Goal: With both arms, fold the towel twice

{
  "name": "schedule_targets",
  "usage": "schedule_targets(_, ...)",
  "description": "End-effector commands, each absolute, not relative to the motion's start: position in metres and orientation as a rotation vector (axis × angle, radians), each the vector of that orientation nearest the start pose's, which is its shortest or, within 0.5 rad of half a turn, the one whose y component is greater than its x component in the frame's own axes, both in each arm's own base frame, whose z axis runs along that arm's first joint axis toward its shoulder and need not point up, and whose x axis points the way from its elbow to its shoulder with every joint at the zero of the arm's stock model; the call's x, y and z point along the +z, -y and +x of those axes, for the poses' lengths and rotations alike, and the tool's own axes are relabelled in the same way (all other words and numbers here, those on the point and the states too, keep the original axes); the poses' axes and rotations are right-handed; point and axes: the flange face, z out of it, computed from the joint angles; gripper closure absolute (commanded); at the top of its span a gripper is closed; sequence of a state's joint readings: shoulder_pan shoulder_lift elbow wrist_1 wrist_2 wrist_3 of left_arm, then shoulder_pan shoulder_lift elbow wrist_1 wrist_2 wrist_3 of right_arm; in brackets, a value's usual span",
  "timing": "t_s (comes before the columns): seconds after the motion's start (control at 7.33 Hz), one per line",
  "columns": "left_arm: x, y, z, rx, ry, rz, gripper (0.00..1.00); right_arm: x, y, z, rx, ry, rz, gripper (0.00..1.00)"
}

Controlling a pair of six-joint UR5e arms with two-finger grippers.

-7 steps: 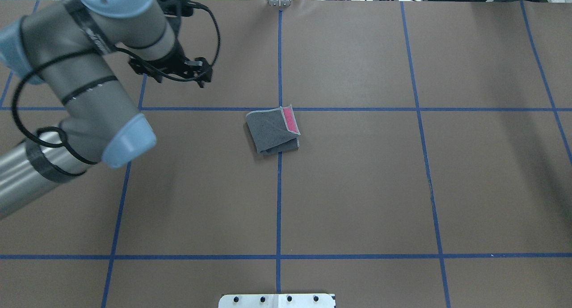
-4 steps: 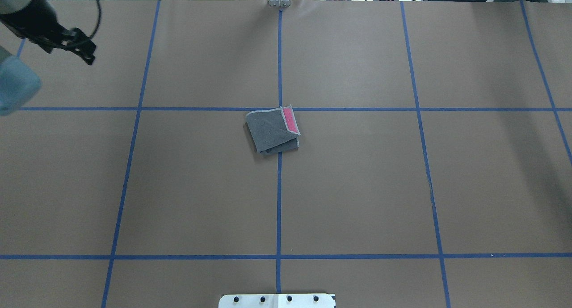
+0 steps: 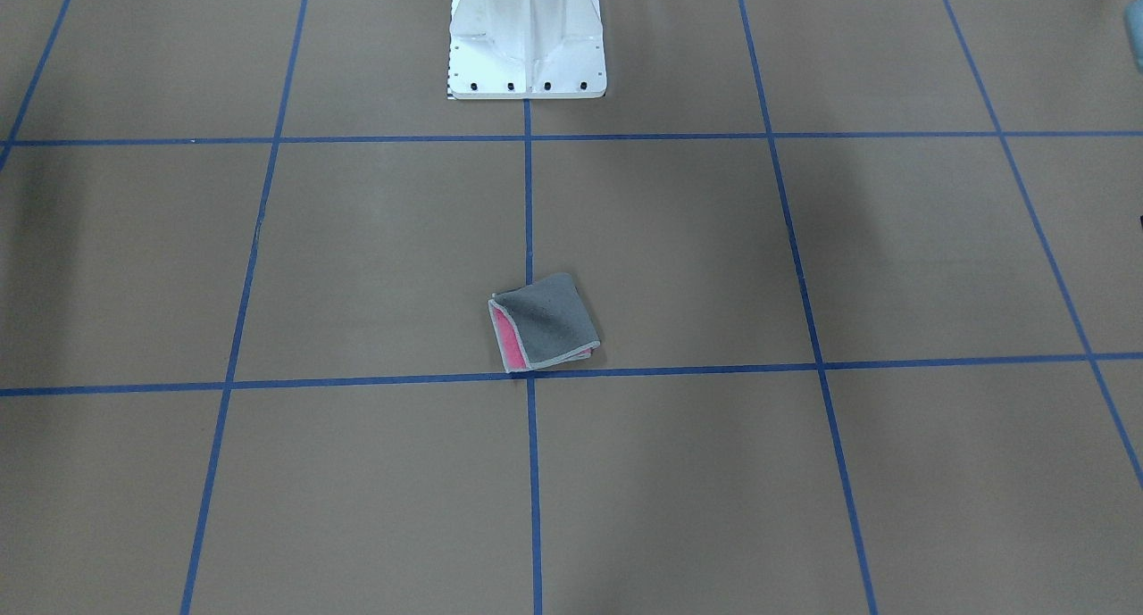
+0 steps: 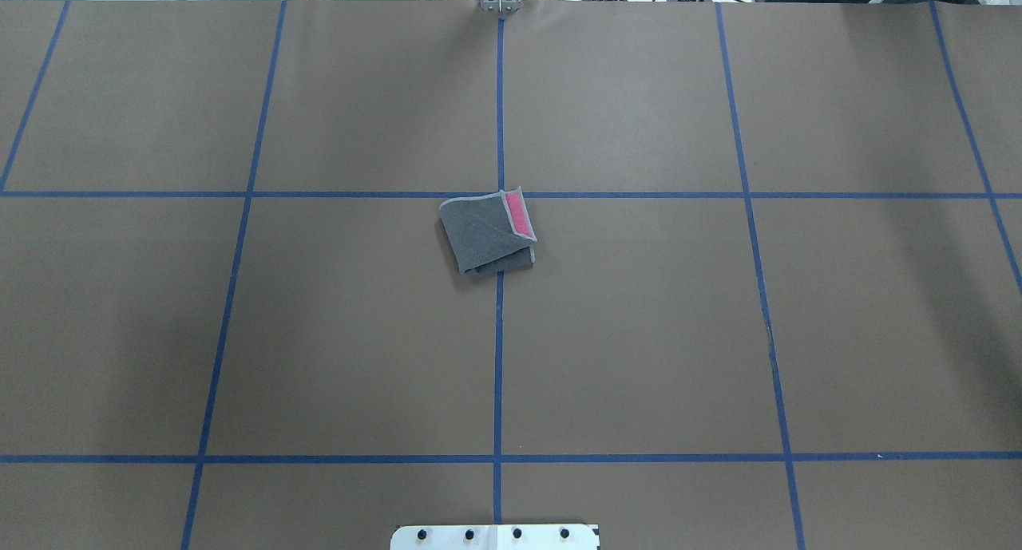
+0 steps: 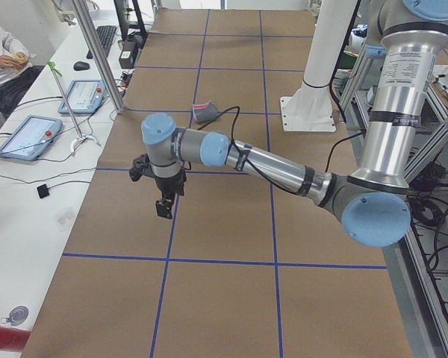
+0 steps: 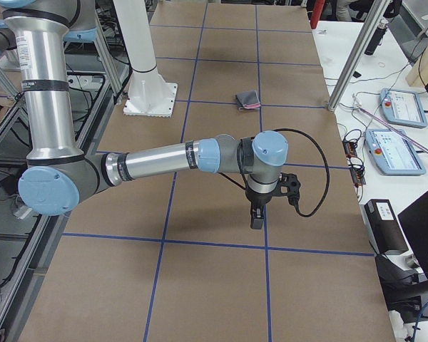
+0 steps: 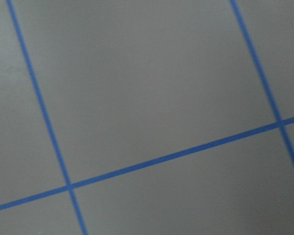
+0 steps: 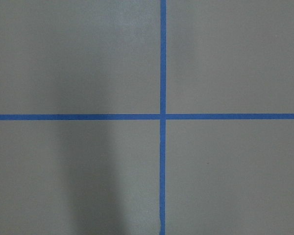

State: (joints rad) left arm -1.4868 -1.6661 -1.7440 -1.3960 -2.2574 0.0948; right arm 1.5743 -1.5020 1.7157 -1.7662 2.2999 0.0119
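Observation:
The towel (image 4: 483, 235) lies folded small near the table's middle on the blue centre line, dark grey face up, with a pink strip and a light border showing along one side. It also shows in the front view (image 3: 545, 320) and, small, in both side views (image 5: 204, 112) (image 6: 247, 100). Neither arm is in the overhead view; my left arm just shows at the front view's right edge. My left gripper (image 5: 164, 207) hangs over the table far to the left of the towel. My right gripper (image 6: 257, 217) hangs far to the right of it. The left one is open; I cannot tell whether the right one is open or shut. Both wrist views show only brown table and blue tape.
The white pedestal base (image 3: 527, 39) stands at the robot's edge of the table. Side benches hold control tablets (image 5: 78, 95) (image 6: 403, 107) and cables. A metal post stands at the middle of the table's far edge. A seated person (image 5: 4, 52) is at the left bench.
My left arm has swung out to the left and left the overhead view. The towel has not moved.

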Motion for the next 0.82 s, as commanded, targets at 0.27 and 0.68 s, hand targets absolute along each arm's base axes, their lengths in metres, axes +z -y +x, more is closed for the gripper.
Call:
schedule_targets(0.27, 0.611, 0.463, -0.076, 0.063, -0.866, 0.074, 0.00, 0.586, 0.516, 0.055, -0.019, 0.734, 0.025, 0.00)
schedule_targets(0.68, 0.613, 0.459, -0.079, 0.065, -0.863, 0.084, 0.00, 0.585, 0.516, 0.052, -0.023, 0.737, 0.026, 0.00)
